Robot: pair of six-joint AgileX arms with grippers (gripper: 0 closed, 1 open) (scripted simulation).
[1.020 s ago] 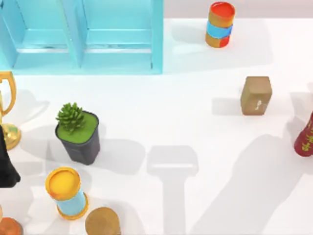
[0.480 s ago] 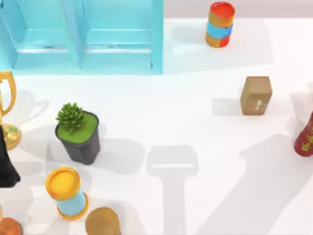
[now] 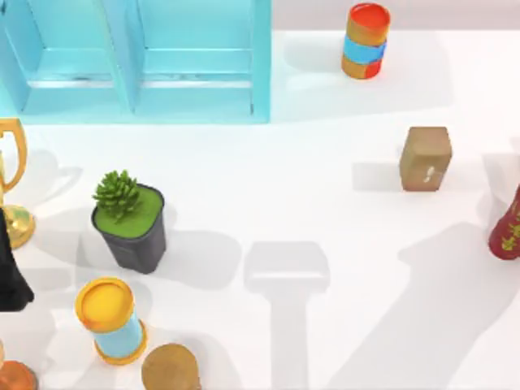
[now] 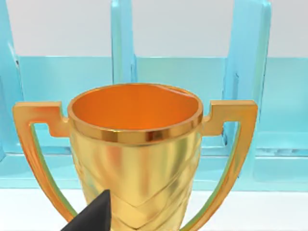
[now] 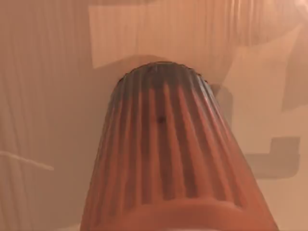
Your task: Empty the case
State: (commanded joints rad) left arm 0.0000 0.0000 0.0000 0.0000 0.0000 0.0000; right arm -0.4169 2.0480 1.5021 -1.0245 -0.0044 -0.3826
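Case (image 3: 138, 61): large cyan shelving unit with upright dividers, standing at the far left of the table (image 3: 325, 227) in the top view; its open compartments, as far as they show, hold nothing. Gold trophy (image 3: 10, 187): at the table's left edge, in front of the case; in the left wrist view it stands upright, close before the camera, with the case's dividers behind it. Left gripper (image 3: 10, 276): a dark shape at the left edge just beside the trophy's base; one dark fingertip (image 4: 94, 216) shows low against the cup, and whether the jaws are wide or closed cannot be told. Potted succulent (image 3: 130, 223): dark grey pot, right of the trophy. Yellow-lidded blue can (image 3: 111, 321): near the front edge. Brown disc-topped item (image 3: 171, 370): just right of that can, possibly a lid. Red-topped banded can (image 3: 366, 41): far side, right of the case. Small brown box (image 3: 425, 158): right half, well apart from the rest. Dark red bottle (image 3: 508, 227): at the right edge. Ribbed orange cylinder (image 5: 168, 154): close up in the right wrist view.
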